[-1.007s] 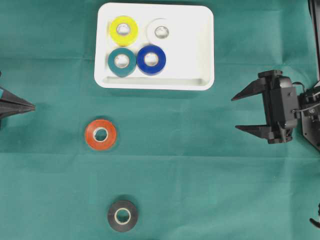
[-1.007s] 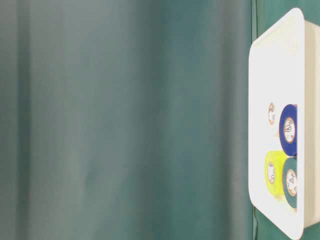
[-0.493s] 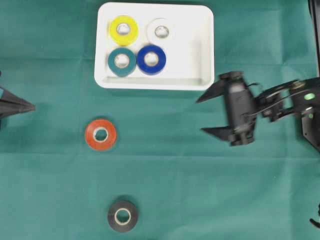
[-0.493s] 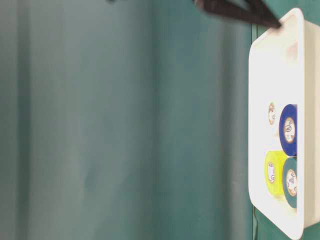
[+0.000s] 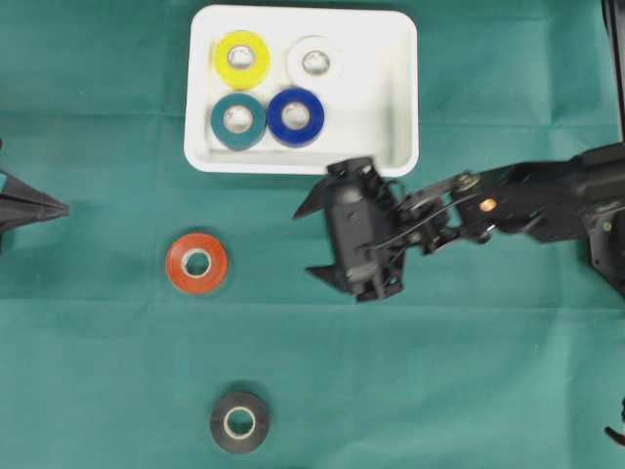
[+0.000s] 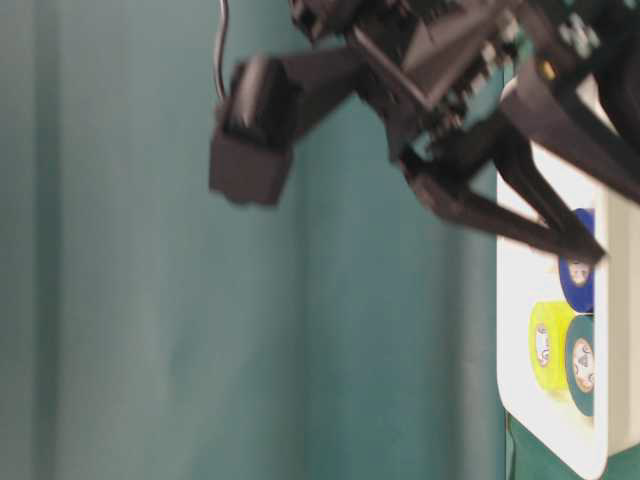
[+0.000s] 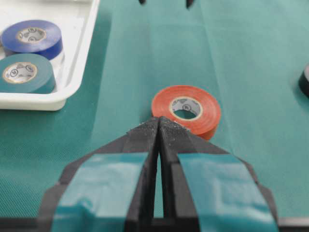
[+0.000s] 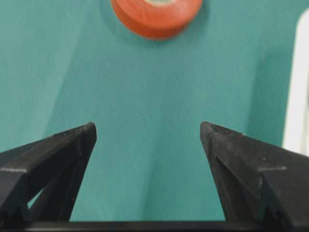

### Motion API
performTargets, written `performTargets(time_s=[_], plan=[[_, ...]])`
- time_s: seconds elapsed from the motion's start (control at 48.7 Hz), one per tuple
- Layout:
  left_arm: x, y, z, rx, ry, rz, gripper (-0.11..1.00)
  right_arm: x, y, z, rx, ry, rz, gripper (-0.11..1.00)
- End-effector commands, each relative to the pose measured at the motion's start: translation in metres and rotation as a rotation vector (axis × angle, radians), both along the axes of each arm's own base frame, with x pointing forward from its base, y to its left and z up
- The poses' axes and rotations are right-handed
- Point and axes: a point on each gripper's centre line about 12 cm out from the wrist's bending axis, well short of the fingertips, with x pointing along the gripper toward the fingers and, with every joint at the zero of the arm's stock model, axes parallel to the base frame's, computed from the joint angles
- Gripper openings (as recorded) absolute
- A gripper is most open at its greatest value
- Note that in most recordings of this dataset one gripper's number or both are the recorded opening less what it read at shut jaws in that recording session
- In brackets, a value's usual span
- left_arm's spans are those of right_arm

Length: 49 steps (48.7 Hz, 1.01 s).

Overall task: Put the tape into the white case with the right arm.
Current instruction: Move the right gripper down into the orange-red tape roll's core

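At nine o'clock of the right gripper (image 5: 305,239) — fingers apart, empty — orange tape (image 5: 196,263): straddle roll squarely before closing; left gripper (image 7: 159,126) fingers together.

Illumination is even and bright across all views, with soft, short shadows. The large shallow white plastic tray (image 5: 400,88) reads near overexposed in the table-level view. The all-black jointed right arm (image 6: 420,70) shows motion blur there. The orange tape roll (image 8: 155,14) is soft-focused in the right wrist view; the green cloth (image 7: 251,72) weave is sharp nearby.
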Motion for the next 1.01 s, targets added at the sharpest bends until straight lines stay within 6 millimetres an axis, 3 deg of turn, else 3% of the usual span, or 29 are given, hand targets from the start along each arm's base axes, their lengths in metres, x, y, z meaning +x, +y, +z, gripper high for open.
performTargets(time_s=[0.0, 0.986], plan=[[0.001, 0.000, 0.006, 0.000, -0.009, 0.002, 0.01, 0.018, 0.007, 0.014, 0.003, -0.051, 0.016, 0.61], [0.001, 0.000, 0.006, -0.002, -0.008, 0.003, 0.01, 0.118, 0.036, 0.003, -0.002, -0.118, 0.037, 0.62]])
